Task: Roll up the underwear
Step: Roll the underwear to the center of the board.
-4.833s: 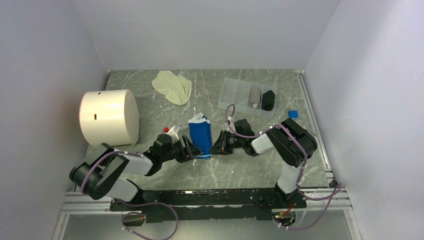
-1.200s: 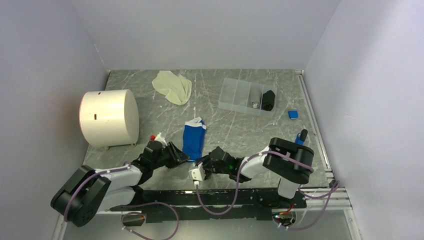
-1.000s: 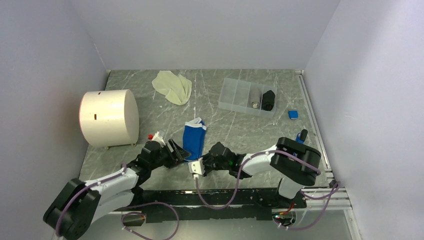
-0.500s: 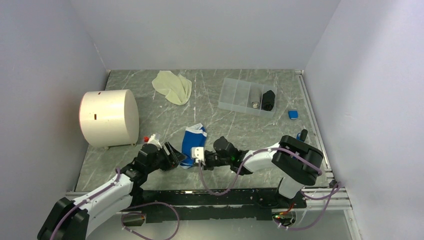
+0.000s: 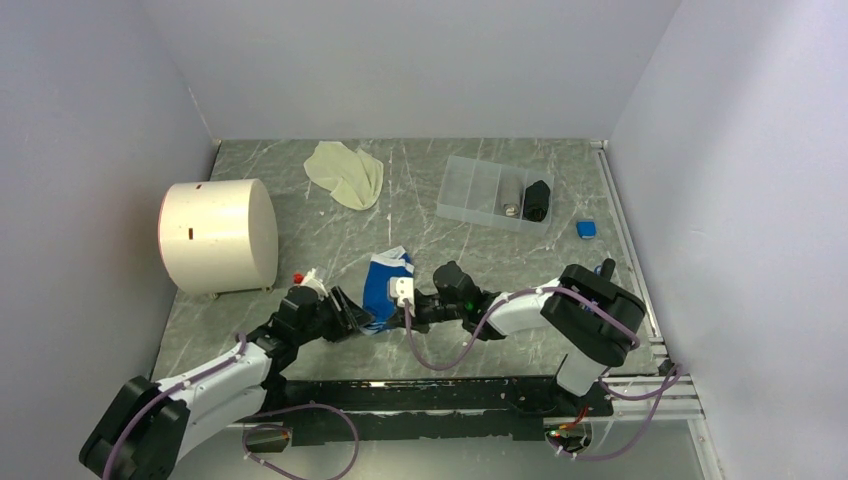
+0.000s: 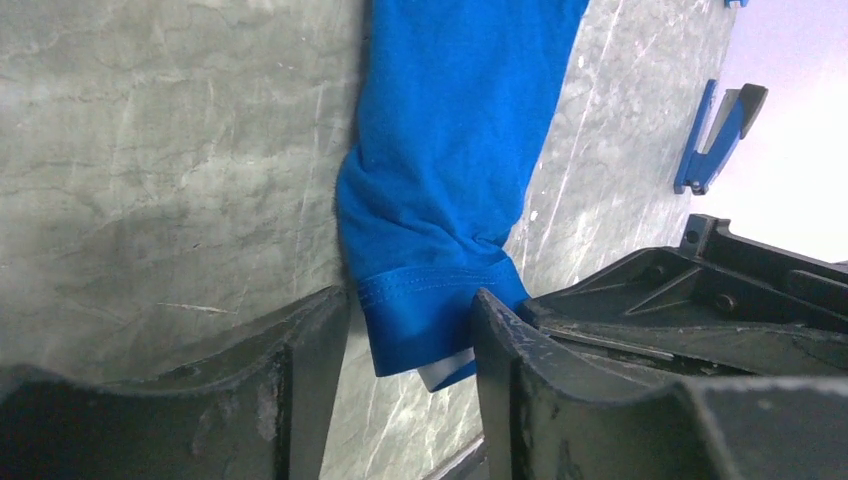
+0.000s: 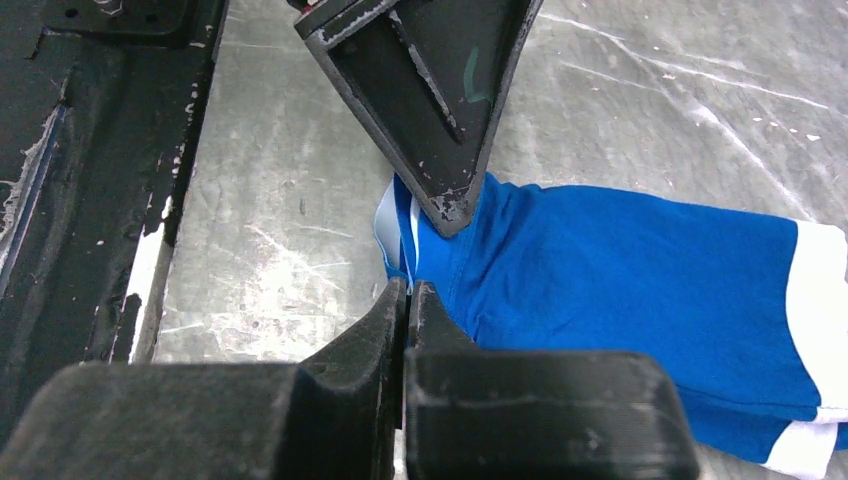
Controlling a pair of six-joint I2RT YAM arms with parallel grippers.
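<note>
The royal blue underwear point(image 5: 386, 284) lies folded into a narrow strip in mid-table, white edging at its far end point(image 7: 820, 290). Its near hem point(image 6: 425, 320) sits between my left gripper's point(image 6: 410, 345) spread fingers point(image 6: 305, 385), which straddle it with a small gap on the left side. My right gripper point(image 7: 408, 287) comes in from the right, shut, with its tips pinching the same hem's edge. In the top view the two grippers, left point(image 5: 352, 313) and right point(image 5: 405, 303), meet at that near end. The cream-yellow underwear point(image 5: 345, 172) lies crumpled at the back.
A white cylinder point(image 5: 218, 235) lies on its side at the left. At the back right stands a clear divided tray point(image 5: 470, 190) holding a black item point(image 5: 537, 200). A small blue block point(image 5: 586, 229) lies beside it. The black rail point(image 5: 400, 395) runs along the near edge.
My right gripper rose a little at the blue underwear's near hem. The left gripper's fingers narrowed around that hem, and the cloth's near end bunched a little.
</note>
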